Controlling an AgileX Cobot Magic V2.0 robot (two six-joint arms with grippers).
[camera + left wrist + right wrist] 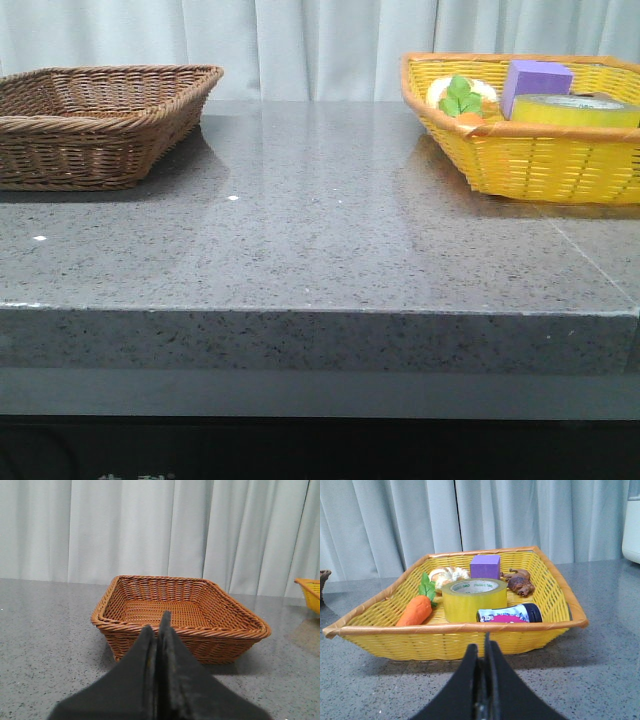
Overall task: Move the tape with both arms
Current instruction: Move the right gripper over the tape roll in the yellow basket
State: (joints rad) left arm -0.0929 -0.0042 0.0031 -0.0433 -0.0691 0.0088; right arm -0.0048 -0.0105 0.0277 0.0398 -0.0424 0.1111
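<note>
The tape [474,599], a wide yellow roll with a white core, stands in the yellow basket [450,641]. It also shows in the front view [575,109], inside the basket [530,160] at the table's far right. My right gripper [483,647] is shut and empty, held level well back from the yellow basket, pointing toward it. My left gripper [159,627] is shut and empty, facing the brown wicker basket [180,630]. Neither gripper shows in the front view.
The brown wicker basket [95,125] stands empty at the far left. The yellow basket also holds a purple block [485,566], a toy carrot [415,611], a dark can [510,614], a brown figure [519,583] and a round pastry [449,574]. Grey curtains hang behind.
</note>
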